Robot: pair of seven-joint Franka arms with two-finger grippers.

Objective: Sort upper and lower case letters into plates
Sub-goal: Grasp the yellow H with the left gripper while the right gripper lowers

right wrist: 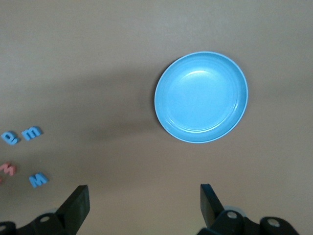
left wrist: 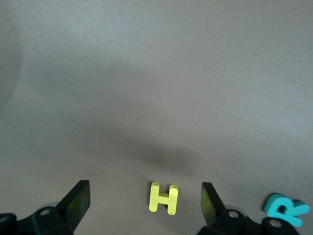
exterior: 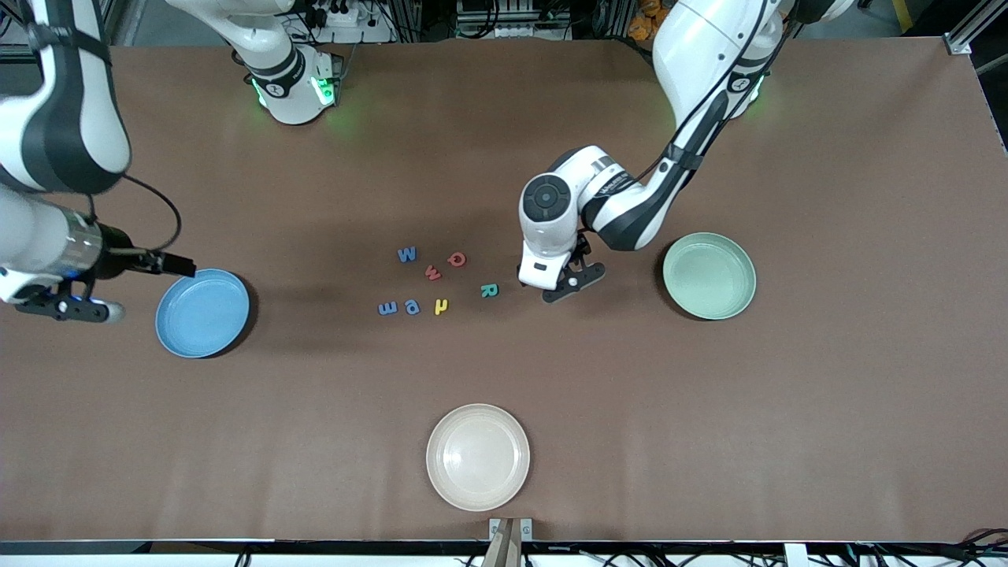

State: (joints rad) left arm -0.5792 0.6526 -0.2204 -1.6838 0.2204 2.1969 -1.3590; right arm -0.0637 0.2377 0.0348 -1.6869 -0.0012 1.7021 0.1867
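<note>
Left end effector (exterior: 568,285), fingers apart, hangs low over the yellow H (left wrist: 163,198), which lies on the surface (exterior: 827,409) between them, untouched. The teal R (exterior: 489,290) lies just beside. The other letters (exterior: 429,276) cluster at 9 o'clock of the R. Green plate (exterior: 709,276) lies at 3 o'clock, blue plate (exterior: 202,313) toward the right arm's end. Right end effector (exterior: 63,309), fingers apart, moves high up beside the blue plate.

brown table (exterior: 709,441), cables above.
</note>
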